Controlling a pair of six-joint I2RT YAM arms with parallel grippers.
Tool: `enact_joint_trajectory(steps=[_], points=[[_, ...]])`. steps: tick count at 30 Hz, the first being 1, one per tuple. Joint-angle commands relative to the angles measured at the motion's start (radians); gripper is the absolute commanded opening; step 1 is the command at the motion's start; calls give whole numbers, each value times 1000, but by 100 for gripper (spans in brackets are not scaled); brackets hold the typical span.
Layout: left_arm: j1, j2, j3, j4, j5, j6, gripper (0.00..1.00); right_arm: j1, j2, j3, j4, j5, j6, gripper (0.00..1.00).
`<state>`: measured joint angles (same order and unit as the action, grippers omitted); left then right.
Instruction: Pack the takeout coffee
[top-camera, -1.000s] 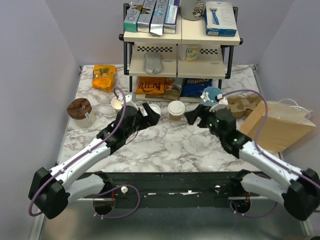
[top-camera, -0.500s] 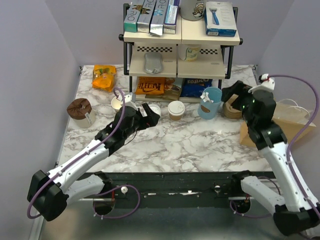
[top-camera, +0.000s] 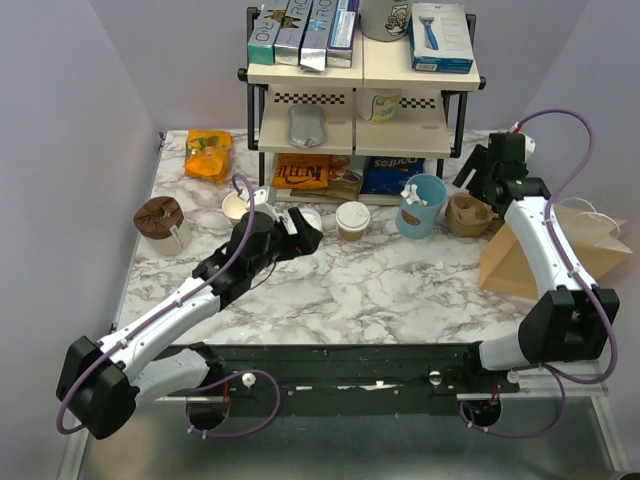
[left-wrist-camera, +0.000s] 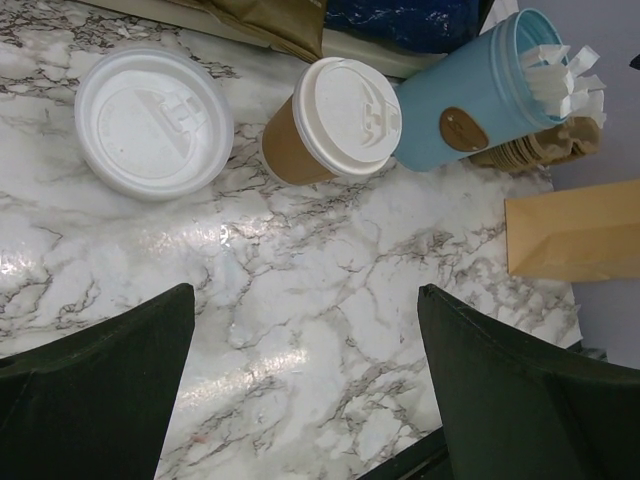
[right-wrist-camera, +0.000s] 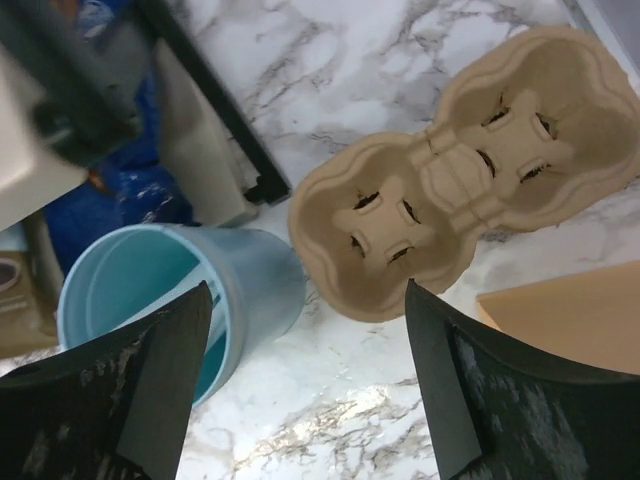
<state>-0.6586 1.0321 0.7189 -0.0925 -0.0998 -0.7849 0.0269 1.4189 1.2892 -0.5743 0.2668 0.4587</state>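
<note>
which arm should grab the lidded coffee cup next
Left. Its open hand points at the takeout coffee just ahead. The right hand hangs over the cardboard cup carrier, beyond the light-blue cup.

White-lidded tan takeout coffee (top-camera: 352, 220) stands upright, untouched.

Bare marble table (top-camera: 360, 285) lies open in front of the takeout coffee (left-wrist-camera: 335, 120), from the left gripper's (left-wrist-camera: 303, 295) wide-spread jaws up to the cup. 1 loose white lid (left-wrist-camera: 153, 120) lies flat just to the cup's left. The taller light-blue cup (left-wrist-camera: 470, 110) stands near on its right, so the gaps on both sides are narrow. Behind it, the shelf rack (top-camera: 360, 100) and snack bags (top-camera: 392, 175) close off the far side. Past the blue cup, the cardboard carrier (right-wrist-camera: 450, 180) and brown paper bag (top-camera: 555, 255) crowd the table's right edge below the right gripper (right-wrist-camera: 308, 288).
</note>
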Motion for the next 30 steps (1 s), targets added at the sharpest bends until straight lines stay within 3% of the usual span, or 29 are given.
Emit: enact_joint_trajectory(steps=[1, 10, 14, 20, 26, 30], points=[[-1, 25, 1, 23, 37, 12, 99, -44, 84, 13, -24, -86, -6, 84], [1, 51, -12, 60, 74, 3, 99, -56, 221, -8, 56, -164, -52, 78], [1, 63, -15, 77, 100, -4, 99, -62, 255, -11, 74, -221, -72, 70], [1, 65, -15, 77, 100, -5, 99, -62, 268, -40, 79, -172, -97, 69], [1, 66, -16, 80, 100, -7, 99, -62, 259, -62, 77, -137, -97, 54], [1, 66, -18, 86, 100, -7, 99, -62, 229, -79, 82, -129, -98, 51]])
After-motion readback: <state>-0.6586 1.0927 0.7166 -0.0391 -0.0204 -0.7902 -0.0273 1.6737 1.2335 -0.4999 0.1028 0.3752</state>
